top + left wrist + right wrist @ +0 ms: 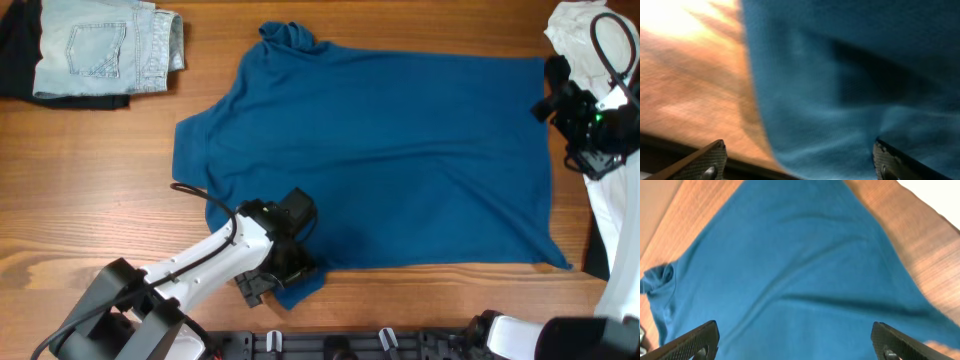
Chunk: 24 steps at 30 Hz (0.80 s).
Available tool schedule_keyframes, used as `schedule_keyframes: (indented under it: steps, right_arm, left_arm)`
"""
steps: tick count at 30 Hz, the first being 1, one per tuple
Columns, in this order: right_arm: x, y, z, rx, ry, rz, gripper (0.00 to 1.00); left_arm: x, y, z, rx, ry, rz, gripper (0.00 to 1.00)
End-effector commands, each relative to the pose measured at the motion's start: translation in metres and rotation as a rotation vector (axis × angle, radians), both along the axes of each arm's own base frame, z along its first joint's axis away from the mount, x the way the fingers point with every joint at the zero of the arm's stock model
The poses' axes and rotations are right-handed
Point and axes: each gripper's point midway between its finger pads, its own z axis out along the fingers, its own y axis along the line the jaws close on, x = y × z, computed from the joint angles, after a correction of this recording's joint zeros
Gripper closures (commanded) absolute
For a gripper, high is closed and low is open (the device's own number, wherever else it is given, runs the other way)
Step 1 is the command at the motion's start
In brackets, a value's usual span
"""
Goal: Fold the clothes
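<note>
The clothes, a deep-blue top (390,150), lie spread flat on the wooden table (90,190), neck opening (285,35) at the left and hem to the right. My left gripper (278,275) hangs open over the near sleeve (298,288) at the front edge. In the left wrist view its fingers (710,160) stand wide apart, with blue cloth (840,100) below them and nothing pinched. My right gripper (548,92) is open at the hem's far right corner. In the right wrist view that gripper (797,340) looks down the smooth top (790,265) toward the neck (660,275).
A pale blue denim piece (100,45) lies folded at the back left on something dark (15,60). A white garment (575,30) sits at the back right and runs down the right edge (610,230). A black rail (330,345) lines the front.
</note>
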Motion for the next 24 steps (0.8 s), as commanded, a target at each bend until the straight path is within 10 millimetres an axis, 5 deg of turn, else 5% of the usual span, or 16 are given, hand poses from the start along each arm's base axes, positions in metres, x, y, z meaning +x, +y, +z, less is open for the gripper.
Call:
schedule_keyframes:
  steps: [1, 9, 17, 24]
  right_arm:
    - [-0.020, 0.005, 0.014, -0.010, 0.003, -0.026, 0.02]
    - [-0.063, 0.021, -0.004, 0.045, 0.155, -0.046, 0.02]
    - [-0.128, 0.019, -0.039, 0.050, 0.440, -0.312, 0.00]
    - [-0.146, 0.005, -0.076, 0.000, 0.513, -0.498, 0.00]
  left_arm:
    - [-0.008, 0.000, -0.009, -0.014, 0.023, 0.006, 0.11]
    - [-0.023, 0.013, -0.021, 0.012, 0.054, 0.006, 0.14]
    - [-0.021, 0.011, -0.026, -0.005, 0.035, 0.006, 0.12]
    - [-0.016, 0.007, -0.027, -0.021, 0.015, 0.005, 0.12]
